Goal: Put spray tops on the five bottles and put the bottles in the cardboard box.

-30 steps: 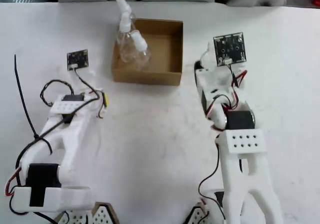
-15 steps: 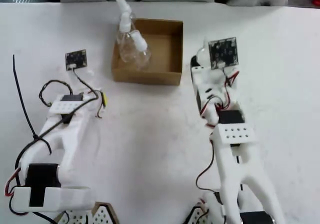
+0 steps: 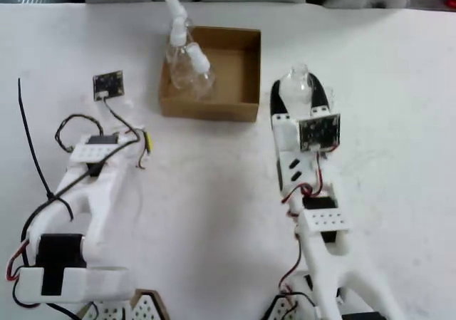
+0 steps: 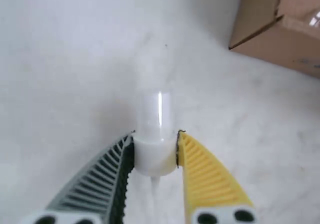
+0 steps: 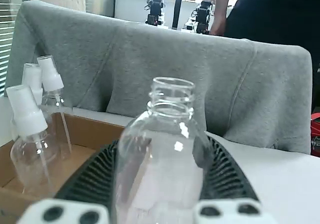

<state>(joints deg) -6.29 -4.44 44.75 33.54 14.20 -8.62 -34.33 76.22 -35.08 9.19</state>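
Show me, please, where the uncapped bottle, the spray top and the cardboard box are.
uncapped bottle (image 5: 166,159), right wrist view, clear body.
spray top (image 4: 155,154), left wrist view, white collar.
cardboard box (image 3: 210,111), high view, front wall.

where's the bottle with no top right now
In the high view the uncapped bottle stands upright in the right gripper, just right of the cardboard box.

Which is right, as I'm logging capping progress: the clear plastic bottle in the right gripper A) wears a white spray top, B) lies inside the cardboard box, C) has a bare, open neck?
C: the clear plastic bottle stands upright in the right gripper, its threaded neck bare and open.
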